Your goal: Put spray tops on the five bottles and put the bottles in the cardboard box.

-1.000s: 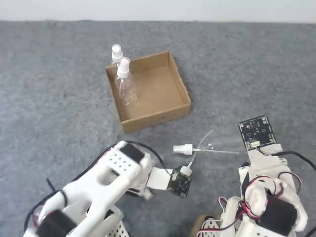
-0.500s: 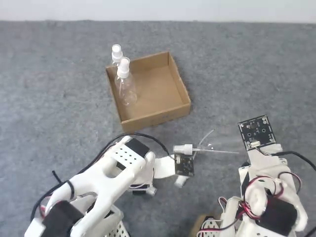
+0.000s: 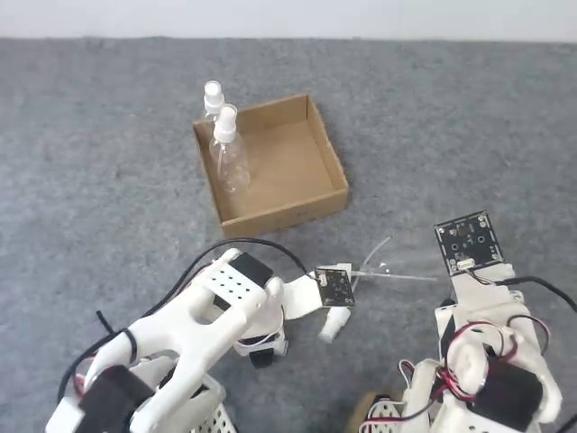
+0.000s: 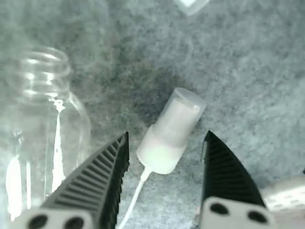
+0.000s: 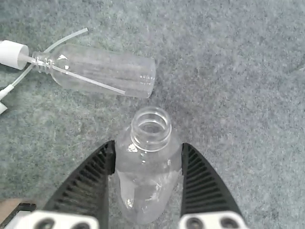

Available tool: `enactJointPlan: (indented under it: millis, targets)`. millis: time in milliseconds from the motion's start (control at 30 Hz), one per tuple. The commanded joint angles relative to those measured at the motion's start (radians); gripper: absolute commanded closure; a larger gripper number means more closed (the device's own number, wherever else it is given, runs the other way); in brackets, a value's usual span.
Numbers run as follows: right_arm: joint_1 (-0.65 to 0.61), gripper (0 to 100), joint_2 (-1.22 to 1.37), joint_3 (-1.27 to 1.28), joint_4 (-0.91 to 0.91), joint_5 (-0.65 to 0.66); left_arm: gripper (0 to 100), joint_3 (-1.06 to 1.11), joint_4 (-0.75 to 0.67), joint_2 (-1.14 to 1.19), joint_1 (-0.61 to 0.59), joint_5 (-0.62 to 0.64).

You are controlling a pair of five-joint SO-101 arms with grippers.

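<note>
Left claw (image 4: 167, 137) gapes apart astride a loose spray top (image 4: 172, 126), seemingly to grab it, while right claw (image 5: 148, 147) clamps an uncapped bottle (image 5: 151, 130) upright, neck ready for capping

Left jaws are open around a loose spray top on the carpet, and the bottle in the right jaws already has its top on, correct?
No. The bottle in the right jaws has no top yet; its neck is open, as the right wrist view shows. The left jaws are indeed open around a loose spray top lying on the carpet.
</note>
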Motion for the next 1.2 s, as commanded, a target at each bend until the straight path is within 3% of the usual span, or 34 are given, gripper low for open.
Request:
enactJointPlan:
  millis: [0, 267, 467, 600, 900, 1167]
  targets:
    - [0.015, 98.5, -0.002, -0.008, 0.010, 0.008, 82, -0.013, -0.069, 0.005, 0.006, 0.012]
    - [0.010, 98.6, -0.002, -0.008, 0.010, 0.006, 93, 0.018, -0.100, -0.003, 0.006, 0.011]
    - [0.015, 98.6, -0.002, -0.008, 0.012, 0.005, 98, -0.068, 0.052, -0.006, 0.002, 0.011]
    - [0.013, 98.6, -0.002, -0.008, 0.012, 0.005, 98, -0.151, 0.166, -0.006, -0.002, 0.011]
    - [0.010, 98.6, -0.002, -0.008, 0.012, 0.006, 98, -0.278, 0.259, -0.006, -0.002, 0.018]
    - [0.008, 98.5, -0.002, -0.008, -0.001, 0.002, 98, -0.467, 0.348, -0.008, 0.000, 0.152]
